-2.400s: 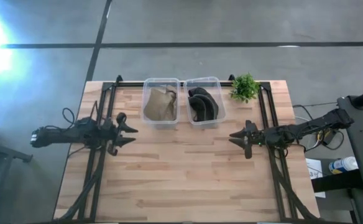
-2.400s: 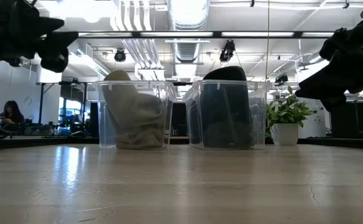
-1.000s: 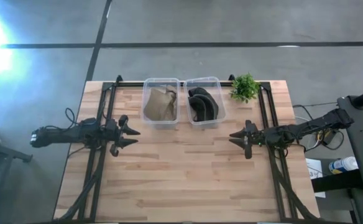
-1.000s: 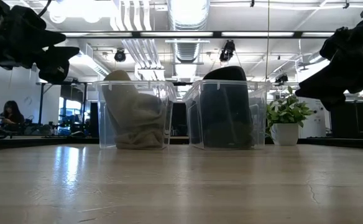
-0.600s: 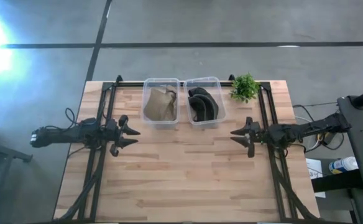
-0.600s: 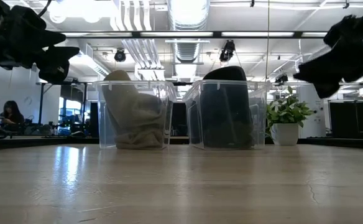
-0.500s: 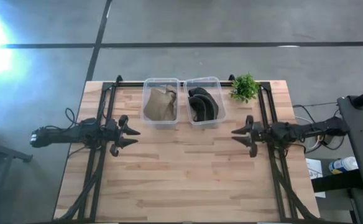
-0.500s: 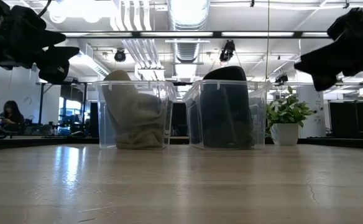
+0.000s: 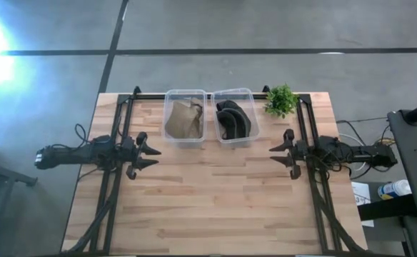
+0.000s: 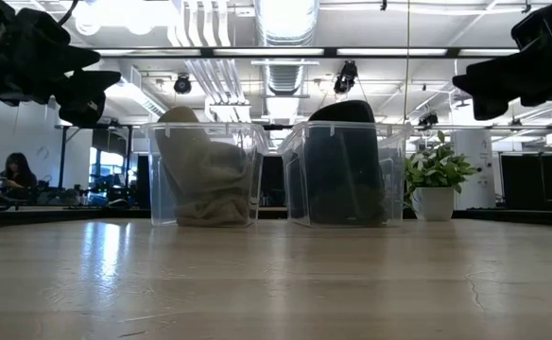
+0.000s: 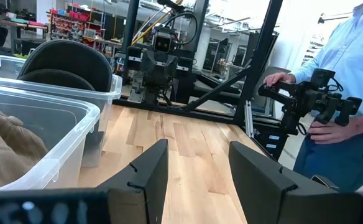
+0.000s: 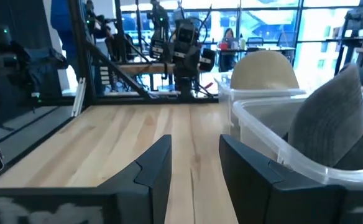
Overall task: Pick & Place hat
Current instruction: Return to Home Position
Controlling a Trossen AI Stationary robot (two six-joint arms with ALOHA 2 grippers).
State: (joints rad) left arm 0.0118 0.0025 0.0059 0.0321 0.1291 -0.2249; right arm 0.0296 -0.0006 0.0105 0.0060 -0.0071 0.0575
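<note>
A tan hat [image 9: 183, 120] sits crumpled in the left clear bin [image 9: 186, 135], and a dark hat [image 9: 231, 120] fills the right clear bin [image 9: 235, 139]; both bins stand at the table's far edge. In the low view the tan hat [image 10: 200, 179] and the dark hat [image 10: 344, 170] rise above their bins' rims. My left gripper [image 9: 151, 153] hovers open over the table's left side, pointing right, near the tan hat's bin [image 11: 38, 143]. My right gripper [image 9: 274, 153] hovers open over the right side, pointing left. Each wrist view shows empty parted fingers, left [image 11: 197, 174] and right [image 12: 196, 165].
A small potted plant [image 9: 280, 100] stands at the far right corner beside the dark hat's bin. Bare wooden table [image 9: 208, 200] spreads across the middle and near side. Black frame rails [image 9: 119, 128] run along both sides. A person [image 11: 349, 93] stands beyond the table holding a controller.
My right gripper has risen and drawn back a little toward the table's right edge, its arm levelling out. My left gripper and both hats have stayed put.
</note>
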